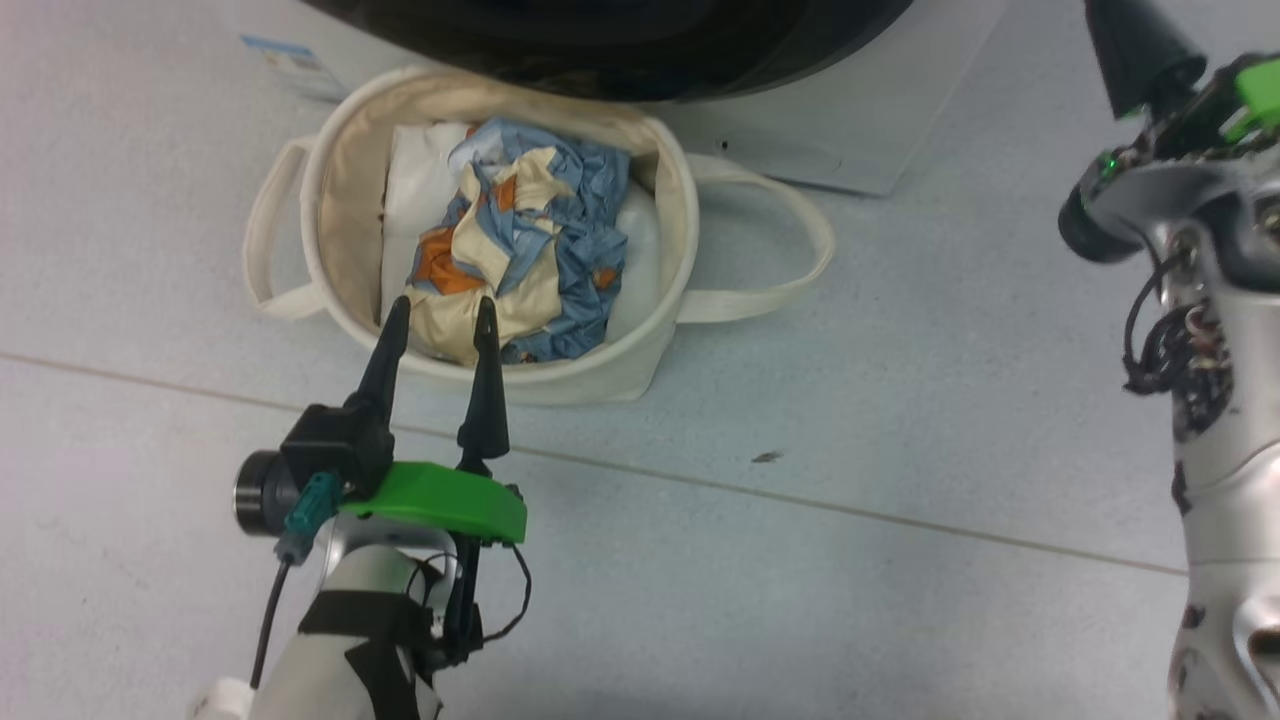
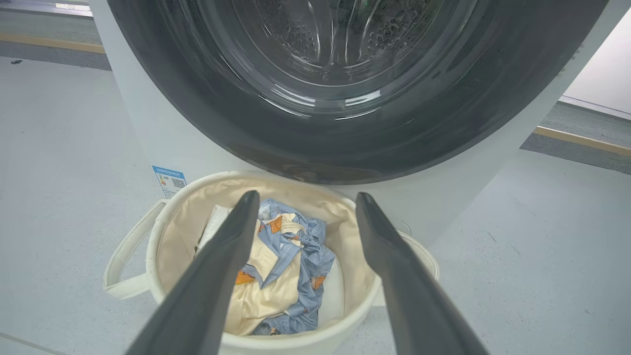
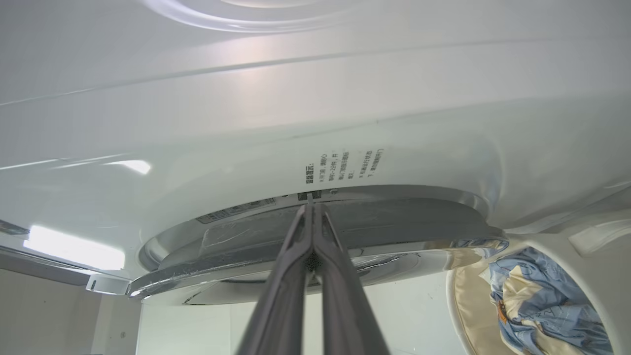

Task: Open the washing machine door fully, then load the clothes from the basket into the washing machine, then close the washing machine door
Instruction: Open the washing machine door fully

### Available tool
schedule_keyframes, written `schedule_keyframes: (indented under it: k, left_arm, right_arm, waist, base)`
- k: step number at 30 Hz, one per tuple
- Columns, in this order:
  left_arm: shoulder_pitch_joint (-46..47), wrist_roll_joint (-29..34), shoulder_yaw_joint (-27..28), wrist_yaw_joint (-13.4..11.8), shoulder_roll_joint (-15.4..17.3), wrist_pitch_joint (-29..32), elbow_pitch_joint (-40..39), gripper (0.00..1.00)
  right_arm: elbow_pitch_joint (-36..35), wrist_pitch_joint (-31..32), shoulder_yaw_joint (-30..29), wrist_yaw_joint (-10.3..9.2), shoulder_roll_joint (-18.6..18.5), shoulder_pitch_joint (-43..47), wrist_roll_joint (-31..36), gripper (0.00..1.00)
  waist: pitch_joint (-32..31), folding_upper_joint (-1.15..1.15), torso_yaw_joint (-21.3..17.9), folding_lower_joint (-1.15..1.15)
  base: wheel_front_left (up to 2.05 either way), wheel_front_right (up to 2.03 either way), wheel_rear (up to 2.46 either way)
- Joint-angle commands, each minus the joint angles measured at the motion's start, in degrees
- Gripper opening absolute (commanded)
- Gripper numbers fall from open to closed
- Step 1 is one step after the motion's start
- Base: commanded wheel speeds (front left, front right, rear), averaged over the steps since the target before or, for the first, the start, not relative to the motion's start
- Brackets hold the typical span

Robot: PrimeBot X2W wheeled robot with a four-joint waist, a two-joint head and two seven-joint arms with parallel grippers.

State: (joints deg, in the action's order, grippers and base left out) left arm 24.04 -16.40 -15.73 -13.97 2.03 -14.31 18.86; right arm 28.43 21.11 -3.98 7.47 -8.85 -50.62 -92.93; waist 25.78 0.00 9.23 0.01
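The cream basket (image 1: 340, 200) stands on the floor in front of the white washing machine (image 1: 850, 130). Crumpled blue, cream and orange clothes (image 1: 520, 240) lie in it on a white bundle (image 1: 420, 190). My left gripper (image 1: 441, 306) hovers open and empty over the basket's near rim; in the left wrist view the left gripper (image 2: 306, 195) frames the clothes (image 2: 281, 276). The washing machine door (image 2: 345, 143), black-rimmed with clear glass, lies against the machine front above the basket (image 2: 162, 246). My right gripper (image 3: 311, 208) is shut, empty, with its tips at the door's chrome edge (image 3: 419, 249). Whether they touch is unclear.
A blue label sticker (image 1: 285, 60) sits low on the machine front, left of the basket. The basket's two loop handles (image 1: 790, 240) spread out to either side. Pale grey floor with a thin seam (image 1: 800, 500) stretches between me and the basket.
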Motion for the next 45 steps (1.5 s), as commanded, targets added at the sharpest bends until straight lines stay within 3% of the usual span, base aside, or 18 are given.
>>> schedule_keyframes:
  k: [1,9,22,31,38,45]
  left_arm:
    - [1.4,-0.2,1.7,-0.4,0.9,-0.7,-1.5,1.00]
    - [3.1,-1.0,1.2,-0.6,0.9,-0.7,-2.9,1.00]
    - [4.2,-3.4,-1.4,-1.6,0.9,-0.7,-3.8,1.00]
    - [4.0,-5.4,-2.9,-1.0,0.9,-0.7,-3.8,1.00]
    - [3.5,-5.5,-2.8,-1.3,0.9,-0.7,-3.8,1.00]
    - [1.8,-5.6,-2.7,-0.8,0.9,-0.7,-3.5,1.00]
  right_arm:
    - [-1.1,2.4,-0.1,0.02,0.4,-3.0,-2.4,0.00]
    - [3.0,7.6,-0.7,0.02,-0.1,-8.5,-5.7,0.00]
    - [8.6,11.6,0.6,0.02,-1.7,-16.0,-5.6,0.00]
    - [15.7,18.7,-0.4,0.02,-1.6,-19.6,-11.8,0.00]
    - [15.9,20.1,2.4,0.02,-1.8,-17.1,-9.3,0.00]
    - [14.5,20.8,3.5,0.02,0.5,-10.0,-8.5,0.00]
  waist:
    - [2.3,0.00,1.2,-0.01]
    - [5.8,0.00,2.5,-0.01]
    - [9.5,0.00,5.4,-0.01]
    - [9.3,0.00,6.8,-0.01]
    - [7.4,0.00,7.1,-0.01]
    - [2.7,0.00,6.9,-0.01]
  base:
    - [0.00,0.00,0.00]
    - [0.00,0.00,0.00]
    - [0.00,0.00,0.00]
    - [0.00,0.00,0.00]
    - [0.00,0.00,0.00]
    - [0.00,0.00,0.00]
